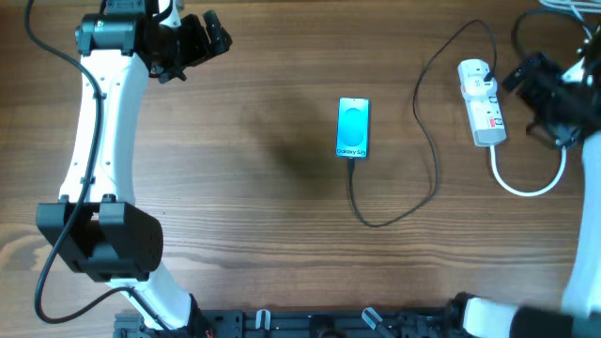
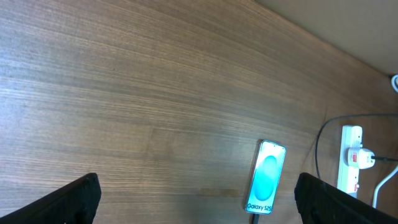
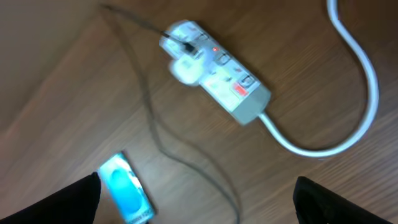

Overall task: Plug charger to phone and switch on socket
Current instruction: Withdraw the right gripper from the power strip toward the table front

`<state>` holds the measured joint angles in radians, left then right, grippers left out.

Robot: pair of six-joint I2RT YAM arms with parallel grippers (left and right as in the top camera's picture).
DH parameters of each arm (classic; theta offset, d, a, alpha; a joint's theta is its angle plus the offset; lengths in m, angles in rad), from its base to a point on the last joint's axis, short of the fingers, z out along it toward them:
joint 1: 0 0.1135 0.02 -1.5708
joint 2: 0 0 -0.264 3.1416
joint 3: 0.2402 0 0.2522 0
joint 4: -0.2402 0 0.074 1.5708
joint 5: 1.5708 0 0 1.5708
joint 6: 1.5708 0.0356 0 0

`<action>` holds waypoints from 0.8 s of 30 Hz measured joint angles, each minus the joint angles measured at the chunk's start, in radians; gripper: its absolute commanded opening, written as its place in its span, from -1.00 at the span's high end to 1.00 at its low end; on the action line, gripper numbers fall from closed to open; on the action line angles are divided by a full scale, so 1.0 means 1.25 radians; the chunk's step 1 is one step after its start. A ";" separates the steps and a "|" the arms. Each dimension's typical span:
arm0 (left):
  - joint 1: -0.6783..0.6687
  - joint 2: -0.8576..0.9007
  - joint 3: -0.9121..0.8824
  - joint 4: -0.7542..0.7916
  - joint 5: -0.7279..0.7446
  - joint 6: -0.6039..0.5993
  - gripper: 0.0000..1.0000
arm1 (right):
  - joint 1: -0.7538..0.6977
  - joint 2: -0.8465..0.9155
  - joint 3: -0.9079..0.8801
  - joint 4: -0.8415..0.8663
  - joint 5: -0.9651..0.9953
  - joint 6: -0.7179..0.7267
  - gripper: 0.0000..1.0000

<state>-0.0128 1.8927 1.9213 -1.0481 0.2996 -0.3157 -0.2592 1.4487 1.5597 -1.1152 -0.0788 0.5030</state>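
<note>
overhead, the small flat smartphone with a cyan-teal screen lies in the middle of the brown wooden table, well apart from both arms. the thin black charger cable meets its lower edge, loops right and runs up to a white adapter seated in the elongated white-and-grey power strip, which bears red marks and trails a thick white cord. the right gripper hangs just beside the strip, fingers spread wide. the left gripper hovers at the view's upper left, fingers likewise spread.
</note>
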 measured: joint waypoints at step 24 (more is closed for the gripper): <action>0.000 0.000 0.000 -0.002 -0.003 0.000 -1.00 | 0.169 -0.269 -0.365 0.156 0.005 0.038 -0.99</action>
<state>-0.0128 1.8927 1.9213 -1.0504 0.2962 -0.3157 -0.0483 1.1130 1.1034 -0.9199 -0.0723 0.5503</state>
